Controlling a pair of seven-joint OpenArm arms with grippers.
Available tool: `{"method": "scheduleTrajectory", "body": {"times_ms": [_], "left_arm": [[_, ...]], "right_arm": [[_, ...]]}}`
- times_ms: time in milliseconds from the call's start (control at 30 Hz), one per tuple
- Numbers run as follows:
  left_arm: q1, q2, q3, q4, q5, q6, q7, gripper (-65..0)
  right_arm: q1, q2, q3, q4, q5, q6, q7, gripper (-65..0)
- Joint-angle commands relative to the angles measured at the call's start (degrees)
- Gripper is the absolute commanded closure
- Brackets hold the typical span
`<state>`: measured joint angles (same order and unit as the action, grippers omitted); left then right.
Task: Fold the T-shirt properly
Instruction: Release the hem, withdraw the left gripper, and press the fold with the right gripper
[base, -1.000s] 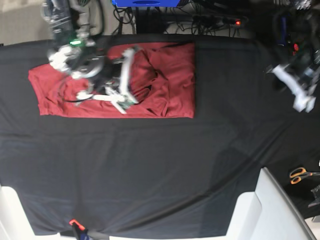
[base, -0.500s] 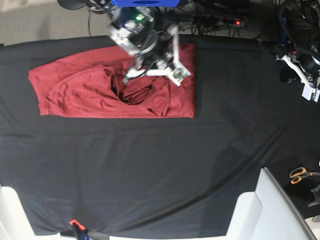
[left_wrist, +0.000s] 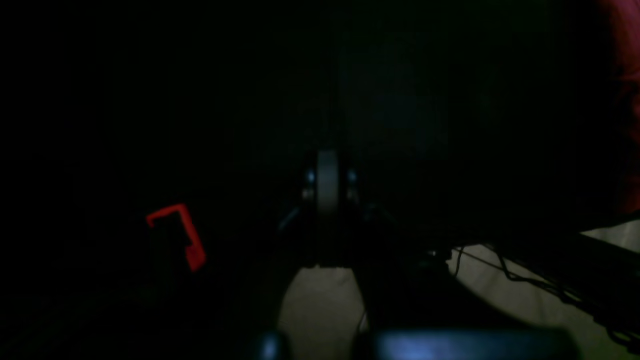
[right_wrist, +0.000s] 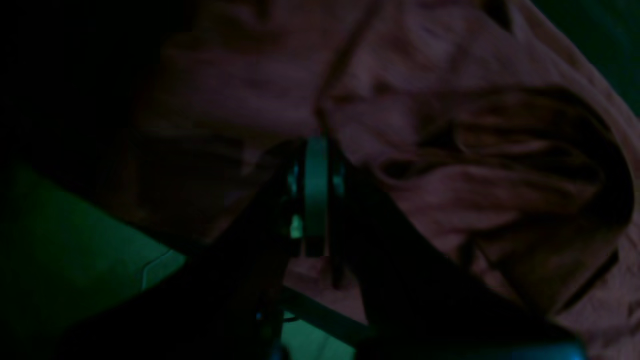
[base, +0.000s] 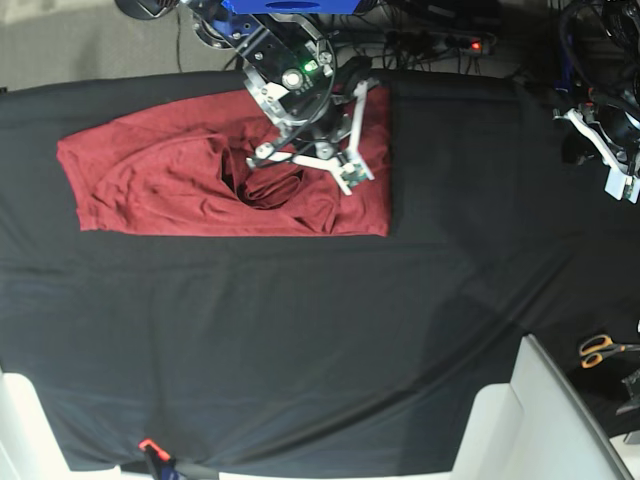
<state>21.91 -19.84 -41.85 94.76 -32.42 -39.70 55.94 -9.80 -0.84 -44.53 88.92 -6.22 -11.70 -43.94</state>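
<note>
Moved: my right arm has swung across from the shirt's left half to its middle-right, and my right gripper now hangs over the bunched centre; my left arm has barely moved.
T-shirt: the T-shirt lies on the black table cloth toward the back, spread wide, with a rumpled mound and a dark hollow near its middle. In the right wrist view the T-shirt fills the frame in soft folds.
Right pincer: jaws pressed together, and I can't make out any cloth pinched between them, the view is too dim.
Left pincer: the left gripper is parked off the shirt, jaws closed, holding nothing that I can see.
Handling: thin, light, floppy knit, I reckon; it will drag and wrinkle, not slide stiffly.
Where to grip: I'd judge a hem edge or corner best, not the mound, so one layer lifts cleanly.
Bystanders: scissors sit well away at the right.
</note>
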Motion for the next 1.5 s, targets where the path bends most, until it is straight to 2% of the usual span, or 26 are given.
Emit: {"method": "scheduleTrajectory", "body": {"times_ms": [0,167,267,500,600,700,767,833,900,1000,1100,1167,1467], "left_arm": [[0.0,-1.1,-0.5,0.8,-0.6,-0.3,-1.0,0.0],[0.0,-1.3,-0.5,0.8,-0.6,-0.3,-1.0,0.0],[-0.4,-1.2,-0.5,-0.3,-0.6,-0.3,-0.9,0.0],[-0.6,-1.1,-0.4,-1.2,-0.6,-0.3,-0.9,0.0],[-0.6,-1.0,-0.2,-1.2,-0.6,-0.3,-0.8,0.0],[-0.3,-1.4,5.1,-0.7,-0.6,-0.3,-0.8,0.0],[-0.4,-1.3,8.1,-0.7,-0.6,-0.3,-1.0,0.0],[-0.6,-0.9,8.2,-1.1,-0.6,-0.3,-1.0,0.0],[-0.7,-0.5,8.2,-1.2,-0.6,-0.3,-1.0,0.0],[-0.7,-0.9,8.1,-1.2,-0.6,-0.3,-1.0,0.0],[-0.7,-1.0,8.1,-1.2,-0.6,-0.3,-1.0,0.0],[-0.7,-1.0,8.1,-1.2,-0.6,-0.3,-1.0,0.0],[-0.6,-1.0,8.1,-1.2,-0.6,-0.3,-1.0,0.0]], "right_arm": [[-0.6,-0.1,1.5,1.1,-0.3,-1.0,0.7,-0.3],[-3.5,0.4,7.3,5.3,-0.5,-1.0,0.8,-0.3],[-4.3,2.0,9.7,7.3,-0.5,-1.2,0.7,-0.2],[-6.2,3.0,17.3,7.6,-0.5,-1.2,0.6,-0.2],[-7.2,3.0,19.0,9.6,-0.5,-1.2,0.7,-0.2],[-8.4,3.3,19.3,13.9,-0.5,-0.8,1.2,-0.5],[-9.2,5.1,18.7,17.7,-0.2,-0.7,2.1,-0.8],[-10.1,6.2,16.5,19.7,-0.2,-0.6,2.7,-1.7],[-10.2,7.3,13.0,19.9,-0.2,-0.6,2.7,-6.9],[-10.1,7.9,8.0,19.6,-0.2,-0.6,2.7,-24.3],[-10.0,7.5,7.3,17.8,-0.2,-0.6,2.8,-40.2],[-9.1,7.5,7.2,15.8,-0.2,-0.6,3.0,-42.6],[-6.9,7.5,7.6,11.2,-0.2,-0.6,3.3,-42.3]]}}
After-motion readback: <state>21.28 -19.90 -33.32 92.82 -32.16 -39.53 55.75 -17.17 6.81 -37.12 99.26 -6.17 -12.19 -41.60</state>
